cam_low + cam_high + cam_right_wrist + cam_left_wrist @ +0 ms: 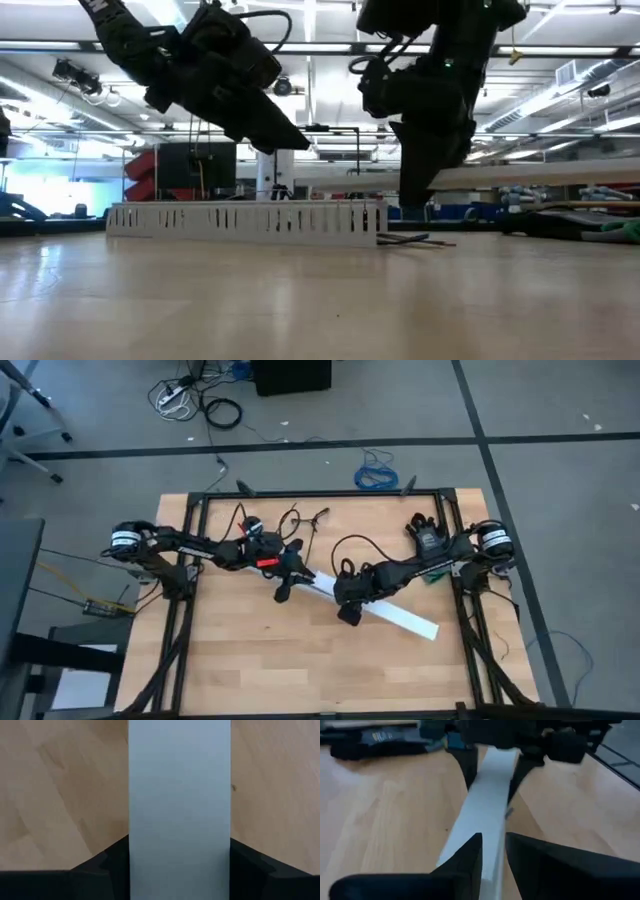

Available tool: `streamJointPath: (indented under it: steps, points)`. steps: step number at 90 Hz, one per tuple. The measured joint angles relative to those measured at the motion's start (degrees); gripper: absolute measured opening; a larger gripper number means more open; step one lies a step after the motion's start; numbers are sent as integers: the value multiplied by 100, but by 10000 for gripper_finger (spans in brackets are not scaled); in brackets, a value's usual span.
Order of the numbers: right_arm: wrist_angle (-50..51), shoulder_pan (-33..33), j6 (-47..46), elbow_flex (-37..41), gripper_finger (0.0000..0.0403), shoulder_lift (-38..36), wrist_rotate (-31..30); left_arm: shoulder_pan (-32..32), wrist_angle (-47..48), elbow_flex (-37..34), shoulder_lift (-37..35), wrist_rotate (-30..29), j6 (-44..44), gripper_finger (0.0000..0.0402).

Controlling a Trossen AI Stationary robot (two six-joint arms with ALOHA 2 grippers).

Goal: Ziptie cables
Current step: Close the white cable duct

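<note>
Right arm is on a smooth white strip, raised off the desk (250, 660) and running diagonally from centre toward 4 o'clock; the white slotted strip lies on the desk below the left arm.

Right end effector (180, 865) straddles the smooth strip mid-length, a finger on each long side, gripping it across its width. It's holding the strip up in the air.

Left end effector (492, 855) sits above the slotted strip, fingers apart. No contact; the fingertips are clear above it.

Cables (410, 240): thin wire ends stick out at the strip's end on the desk in the low view, at the foot of the right arm. The rest is probably inside the channel; can't tell.

Reading: smooth strip is held by the right arm only, and the left holds nothing. No ziptie seen in either end effector.
</note>
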State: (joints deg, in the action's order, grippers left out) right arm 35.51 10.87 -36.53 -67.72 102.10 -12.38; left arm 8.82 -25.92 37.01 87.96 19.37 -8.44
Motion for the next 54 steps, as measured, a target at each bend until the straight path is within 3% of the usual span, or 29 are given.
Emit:
streamJointPath:
  steps: [25, 54]
  points:
    - [-38, 0, -127, 0, 228, -1, 7, -21, -390, 89, 434, 135, 23, 78]
    - [-190, 0, 171, 0, 228, -2, 144, -59, -416, 111, 451, 96, -38, 78]
